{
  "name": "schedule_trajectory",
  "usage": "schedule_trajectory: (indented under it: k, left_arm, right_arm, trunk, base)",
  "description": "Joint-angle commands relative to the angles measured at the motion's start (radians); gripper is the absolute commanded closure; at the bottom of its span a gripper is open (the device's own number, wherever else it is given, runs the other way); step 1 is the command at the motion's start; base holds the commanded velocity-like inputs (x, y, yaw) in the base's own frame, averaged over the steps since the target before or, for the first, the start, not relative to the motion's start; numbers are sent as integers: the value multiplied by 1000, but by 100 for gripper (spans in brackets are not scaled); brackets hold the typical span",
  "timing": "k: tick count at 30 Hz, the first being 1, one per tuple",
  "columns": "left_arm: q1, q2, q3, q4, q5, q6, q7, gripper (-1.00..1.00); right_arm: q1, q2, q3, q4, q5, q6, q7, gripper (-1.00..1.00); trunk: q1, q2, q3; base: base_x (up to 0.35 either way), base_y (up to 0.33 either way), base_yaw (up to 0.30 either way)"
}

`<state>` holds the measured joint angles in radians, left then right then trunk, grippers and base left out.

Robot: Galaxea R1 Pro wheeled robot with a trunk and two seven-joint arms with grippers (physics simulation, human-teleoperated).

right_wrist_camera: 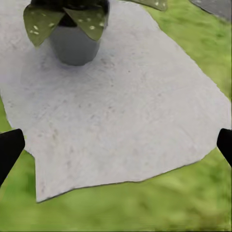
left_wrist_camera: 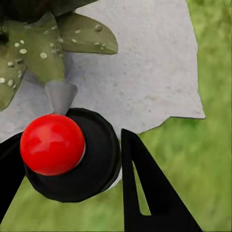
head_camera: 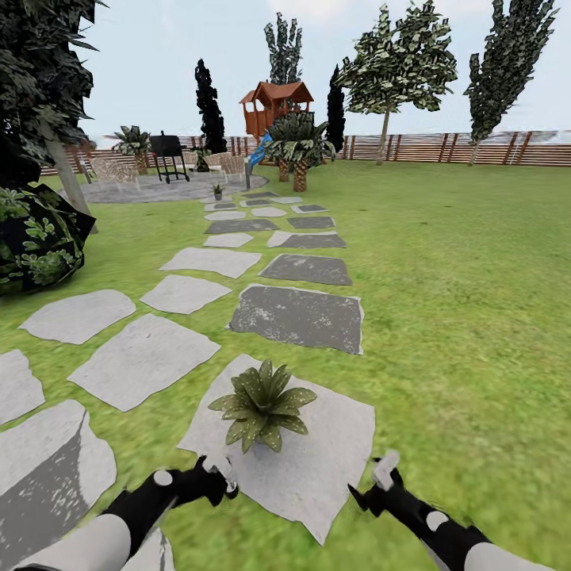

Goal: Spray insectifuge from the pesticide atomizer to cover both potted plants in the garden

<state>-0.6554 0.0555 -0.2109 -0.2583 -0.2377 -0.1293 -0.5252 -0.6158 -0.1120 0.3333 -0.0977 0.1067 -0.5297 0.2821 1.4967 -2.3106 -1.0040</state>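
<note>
While left jaws grasp pesticide atomizer (left_wrist_camera: 72, 162) | right jaws released | potted plant (head_camera: 262, 406) on stepping stone (head_camera: 321, 468)

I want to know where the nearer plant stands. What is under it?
The potted plant stands in a grey pot on a pale stepping stone, with lawn around it. Leaves and pot cover only a small part of the stone beneath.

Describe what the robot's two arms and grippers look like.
Both arms have glossy white outer shells near the body, turning into black wrist sections with small pale round caps. The left gripper and right gripper are black with pale grey-white tips in the head view. In the wrist views the jaws are flat, black and wedge-shaped, one with a slot-like cutout. No cables or markings are visible.
</note>
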Motion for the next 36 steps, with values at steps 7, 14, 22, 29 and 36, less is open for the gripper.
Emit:
schedule_trajectory:
  k: [7,14,22,29,36]
  left_arm:
    - [101,4,2,35,203,-144,338,100]
    - [111,1,2,38,234,-155,411,100]
    - [124,9,2,37,303,-158,433,100]
    - [125,9,2,37,304,-158,433,100]
    - [125,10,3,37,304,-158,433,100]
  right_arm:
    - [100,9,-4,17,-260,-131,-315,-100]
    - [109,13,-5,23,-271,-133,-366,-100]
    - [128,15,-3,30,-267,-132,-362,-100]
    - [170,47,-3,48,-266,-128,-362,-100]
    - [200,54,-3,69,-266,-128,-362,-100]
  trunk:
    - [0,0,-1]
    - [0,0,-1]
    - [0,0,-1]
    - [0,0,-1]
    - [0,0,-1]
  base:
    - [0,0,0]
    - [0,0,0]
    - [0,0,0]
    - [0,0,0]
    - [0,0,0]
